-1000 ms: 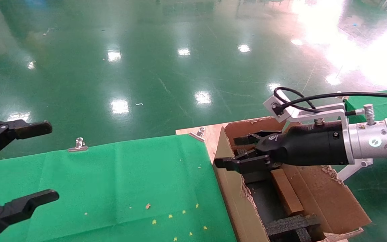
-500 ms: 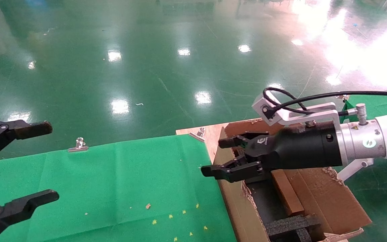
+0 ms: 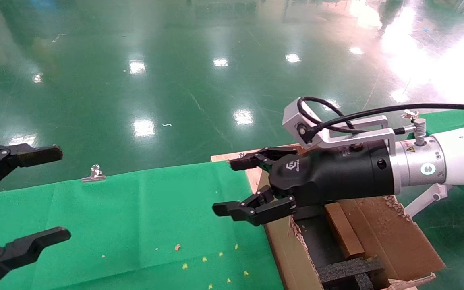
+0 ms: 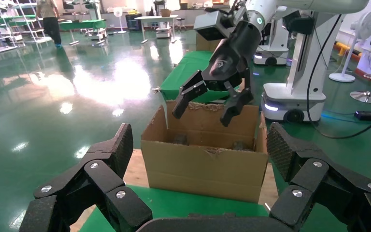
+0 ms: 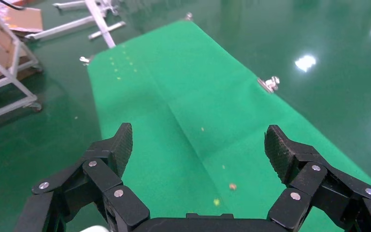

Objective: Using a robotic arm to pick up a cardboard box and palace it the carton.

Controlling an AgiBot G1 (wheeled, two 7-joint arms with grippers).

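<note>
I see the right gripper (image 3: 232, 187) spread wide, empty, over the carton (image 3: 280, 241) edge and green cloth (image 3: 135, 217) | cardboard box (image 3: 342, 229) lies inside the carton (beside black foam) | left gripper (image 3: 22, 193) parked, spread wide

Head camera high, angled down; wrist cameras close behind spread fingers; shared green cloth (image 3: 135, 217).

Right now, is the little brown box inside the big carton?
Inside: the small brown cardboard box lies in the large flapped brown carton.
</note>
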